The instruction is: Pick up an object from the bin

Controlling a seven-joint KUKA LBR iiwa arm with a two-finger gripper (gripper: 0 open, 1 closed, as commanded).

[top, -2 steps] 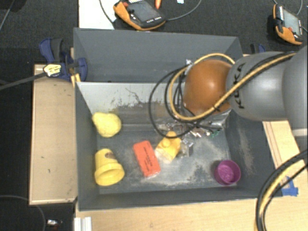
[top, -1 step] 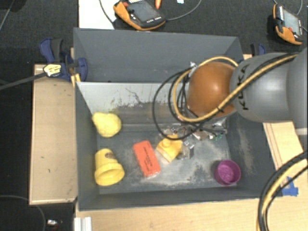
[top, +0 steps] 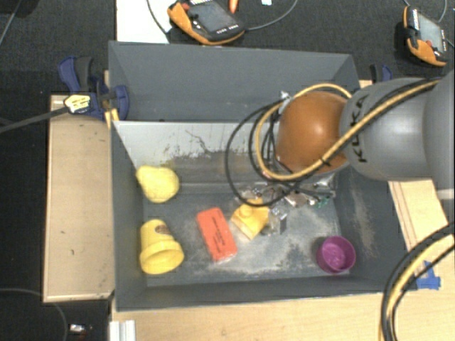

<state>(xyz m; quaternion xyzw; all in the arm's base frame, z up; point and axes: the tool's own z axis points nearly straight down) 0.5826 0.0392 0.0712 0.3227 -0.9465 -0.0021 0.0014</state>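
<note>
My gripper (top: 268, 208) is low in the middle of the bin, under the orange wrist cover, and its metal fingers sit right against a small yellow block-like toy (top: 249, 220). The toy lies at the fingers' left tip, and whether it is clamped I cannot make out. An orange rectangular eraser-like block (top: 216, 234) lies just left of the toy on the bin floor.
A yellow pear-shaped thing (top: 157, 183) rests at the back left. A yellow cup-shaped toy (top: 159, 246) stands in the front left corner. A small purple cup (top: 335, 253) sits at the front right. The arm and its looping cables cover the bin's right back.
</note>
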